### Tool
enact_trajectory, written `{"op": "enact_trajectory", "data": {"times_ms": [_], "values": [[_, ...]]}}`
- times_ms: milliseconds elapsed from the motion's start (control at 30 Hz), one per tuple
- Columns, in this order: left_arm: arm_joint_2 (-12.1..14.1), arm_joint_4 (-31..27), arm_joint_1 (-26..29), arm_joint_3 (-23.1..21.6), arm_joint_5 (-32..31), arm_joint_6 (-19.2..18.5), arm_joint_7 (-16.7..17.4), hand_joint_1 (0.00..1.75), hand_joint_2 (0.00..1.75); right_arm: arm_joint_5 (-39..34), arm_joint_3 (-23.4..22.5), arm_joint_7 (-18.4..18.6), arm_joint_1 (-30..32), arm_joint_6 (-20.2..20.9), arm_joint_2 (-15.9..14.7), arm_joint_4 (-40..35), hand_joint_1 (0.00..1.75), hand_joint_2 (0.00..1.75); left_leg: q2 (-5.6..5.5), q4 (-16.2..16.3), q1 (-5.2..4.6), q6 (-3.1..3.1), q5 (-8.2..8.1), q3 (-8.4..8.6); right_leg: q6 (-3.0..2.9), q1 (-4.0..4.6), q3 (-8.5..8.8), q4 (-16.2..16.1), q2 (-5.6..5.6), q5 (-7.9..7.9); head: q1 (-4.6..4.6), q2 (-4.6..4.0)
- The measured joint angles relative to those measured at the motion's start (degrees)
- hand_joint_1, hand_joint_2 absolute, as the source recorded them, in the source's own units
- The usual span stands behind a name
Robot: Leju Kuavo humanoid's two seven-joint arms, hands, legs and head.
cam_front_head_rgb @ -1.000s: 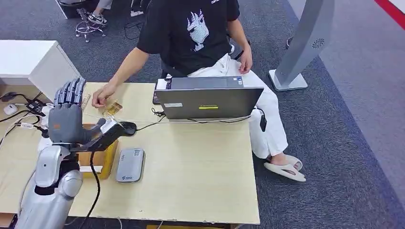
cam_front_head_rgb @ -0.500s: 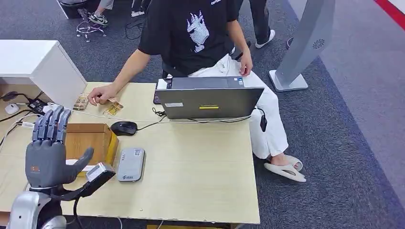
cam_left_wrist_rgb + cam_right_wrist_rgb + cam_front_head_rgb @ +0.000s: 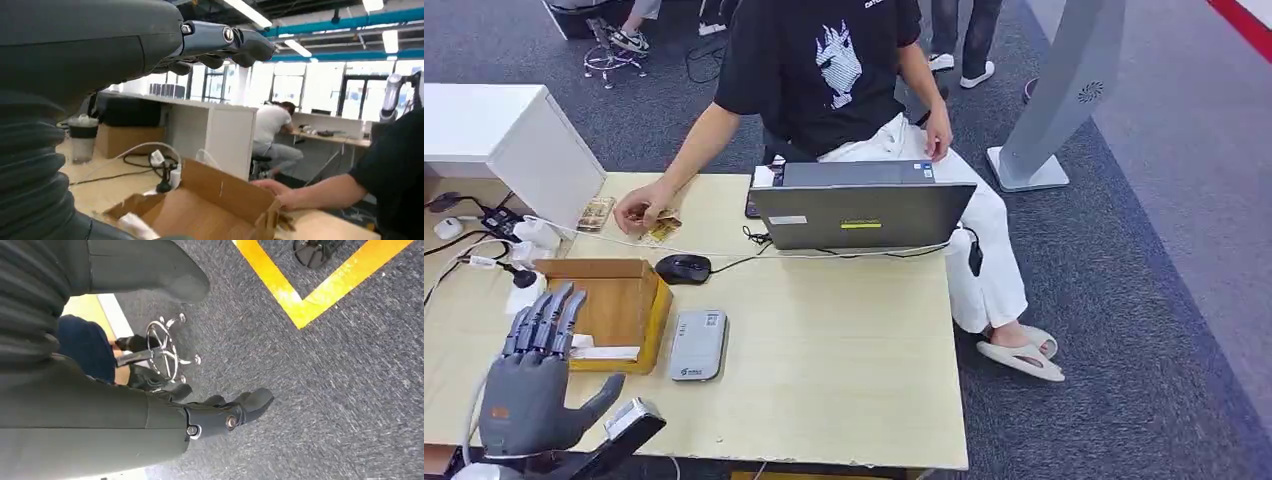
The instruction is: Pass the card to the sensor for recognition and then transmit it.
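Left hand (image 3: 529, 395) pulling back toward the table's near edge, empty, fingers apart.

Compared with half a second ago, the left hand is sitting lower and nearer the robot, now short of the box (image 3: 609, 308), fingers straight and spread, thumb out to the side, holding nothing. The person's hand (image 3: 640, 209) is resting on a card (image 3: 662, 229) at the far left of the table (image 3: 844, 360), a second card (image 3: 596, 213) lying just beside it. The table is standing on grey carpet; a white cabinet (image 3: 504, 135) is standing at far left, a grey kiosk (image 3: 1064, 90) at far right. The open box is holding a white slip (image 3: 604, 351). A mouse (image 3: 683, 267), the sensor (image 3: 697, 345) and a laptop (image 3: 861, 212) are following rightward. The right hand (image 3: 225, 412) is hanging over the carpet, fingers slightly curled, empty.
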Motion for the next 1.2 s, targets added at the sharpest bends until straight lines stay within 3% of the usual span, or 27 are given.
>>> {"op": "enact_trajectory", "data": {"times_ms": [233,500,633,767,933,1200], "values": [[0.46,-1.25,3.22,1.55,1.05,-0.59,0.30,0.00,1.75,-0.02,-0.85,-0.04,0.04,-0.04,0.28,-0.07,0.00,1.75,-0.05,0.00,0.00,0.00,0.00,-0.01,0.00,0.00,0.04,0.00,-0.07,0.00,0.02,0.00],[-0.06,-1.90,6.43,6.26,-0.13,-4.80,2.49,0.00,1.75,0.98,-2.07,0.00,0.05,0.00,0.48,-0.15,0.00,1.75,-0.06,0.00,0.00,0.00,0.00,0.00,0.00,0.00,0.04,0.00,-0.08,-0.01,0.02,0.00],[-1.09,-1.77,7.00,10.74,0.57,-9.16,1.86,0.00,1.75,2.25,-2.53,0.18,0.07,0.15,0.66,-0.28,0.00,1.75,-0.05,0.00,0.01,0.00,0.00,0.00,-0.01,0.01,0.03,0.00,-0.07,-0.01,0.00,0.00],[-3.08,-0.33,6.31,16.36,1.49,-12.22,-0.96,0.00,1.75,3.54,-3.10,0.50,0.06,0.57,0.66,-0.48,0.00,1.75,-0.06,0.00,0.01,0.00,0.00,0.01,-0.01,0.01,0.04,0.00,-0.07,-0.01,0.04,0.00],[-4.39,0.94,5.89,20.39,1.69,-12.57,-1.77,0.00,1.75,3.74,-3.39,0.50,0.04,0.90,0.66,-0.52,0.00,1.75,-0.07,0.00,0.01,0.00,0.01,0.01,-0.01,0.00,0.05,0.00,-0.09,-0.01,0.04,0.00],[-5.72,2.14,5.40,22.47,1.05,-13.75,-1.79,0.00,1.75,4.13,-3.52,0.50,0.04,0.90,0.66,-0.55,0.00,1.75,-0.07,0.00,0.01,0.00,0.01,0.01,-0.01,0.00,0.05,0.00,-0.09,-0.01,0.00,0.00]]}}
